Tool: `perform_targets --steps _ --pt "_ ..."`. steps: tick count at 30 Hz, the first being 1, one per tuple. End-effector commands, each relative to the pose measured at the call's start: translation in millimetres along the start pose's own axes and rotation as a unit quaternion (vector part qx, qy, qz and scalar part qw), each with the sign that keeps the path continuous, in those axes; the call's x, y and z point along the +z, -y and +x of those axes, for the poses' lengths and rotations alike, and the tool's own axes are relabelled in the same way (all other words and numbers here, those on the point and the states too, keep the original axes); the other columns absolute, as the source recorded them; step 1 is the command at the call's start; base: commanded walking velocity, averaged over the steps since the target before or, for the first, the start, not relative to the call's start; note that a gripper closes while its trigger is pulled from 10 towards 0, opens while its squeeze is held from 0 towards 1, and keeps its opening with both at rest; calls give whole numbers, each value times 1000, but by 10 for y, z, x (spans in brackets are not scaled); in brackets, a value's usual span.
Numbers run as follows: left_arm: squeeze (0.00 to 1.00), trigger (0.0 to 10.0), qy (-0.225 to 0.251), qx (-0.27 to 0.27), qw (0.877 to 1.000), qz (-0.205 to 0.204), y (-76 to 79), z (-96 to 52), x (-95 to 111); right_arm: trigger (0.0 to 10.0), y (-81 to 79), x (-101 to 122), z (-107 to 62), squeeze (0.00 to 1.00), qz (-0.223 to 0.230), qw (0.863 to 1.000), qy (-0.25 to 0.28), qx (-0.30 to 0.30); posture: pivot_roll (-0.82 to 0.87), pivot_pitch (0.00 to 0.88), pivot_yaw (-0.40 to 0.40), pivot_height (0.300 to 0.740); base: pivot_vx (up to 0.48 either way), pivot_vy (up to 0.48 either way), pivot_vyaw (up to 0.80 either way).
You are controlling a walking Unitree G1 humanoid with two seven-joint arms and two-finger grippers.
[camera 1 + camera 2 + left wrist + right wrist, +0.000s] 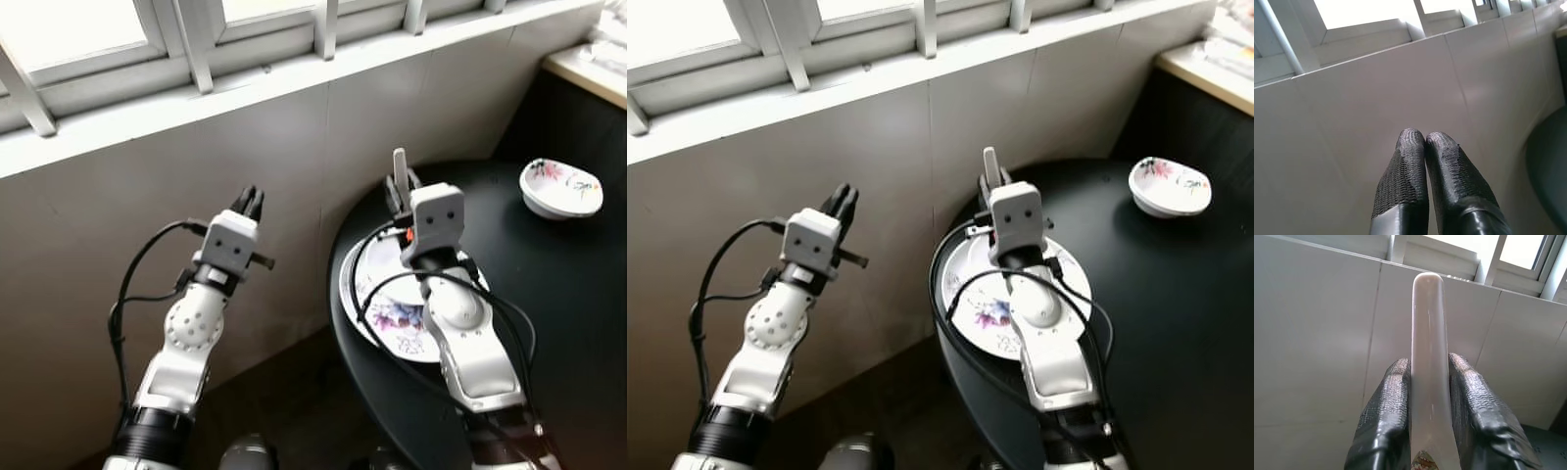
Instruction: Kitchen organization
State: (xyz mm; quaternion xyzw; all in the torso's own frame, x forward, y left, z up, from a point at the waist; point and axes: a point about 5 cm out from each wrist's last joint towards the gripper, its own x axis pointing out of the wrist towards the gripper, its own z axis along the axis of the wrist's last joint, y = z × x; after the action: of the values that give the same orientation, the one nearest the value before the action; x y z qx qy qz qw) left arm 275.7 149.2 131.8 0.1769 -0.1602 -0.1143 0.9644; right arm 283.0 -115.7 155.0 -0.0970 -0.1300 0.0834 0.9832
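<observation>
Our right gripper (401, 183) is clamped on a white spoon handle (1428, 367), one black finger (1386, 416) pressing on each side of it. We see the handle stand up past the fingertips, toward the grey tiled wall (147, 225) under the window sill (294, 83). This gripper hangs over the far edge of a flowered plate (397, 318), which lies on the round black table (549, 294) at the rim nearest to the wall. From the plate, a small flowered bowl (559, 187) sits at about 2 o'clock, well apart, on the same table. Our left gripper (249, 203) is raised at about 9 o'clock from the plate, off the table and before the wall; its two fingers (1405, 171) are pressed together with nothing between them. Black cables (132, 284) run along both silver arms.
</observation>
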Motion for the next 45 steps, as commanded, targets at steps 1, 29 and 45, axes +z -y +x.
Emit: perform_targets --steps 1,29,45 --pt "0 10000 -2 -4 1000 -3 0 -28 11 10000 0 79 -10 0 -9 1000 22 1 151 0 -22 740 0 0 0" --pt "0 10000 -9 -3 1000 -25 30 43 25 10000 15 101 30 0 -18 999 33 -6 148 0 -25 740 -139 0 0" --pt "0 10000 -5 -2 1000 -25 39 61 32 10000 19 118 42 0 -24 999 41 -6 150 0 -28 740 -320 0 0"
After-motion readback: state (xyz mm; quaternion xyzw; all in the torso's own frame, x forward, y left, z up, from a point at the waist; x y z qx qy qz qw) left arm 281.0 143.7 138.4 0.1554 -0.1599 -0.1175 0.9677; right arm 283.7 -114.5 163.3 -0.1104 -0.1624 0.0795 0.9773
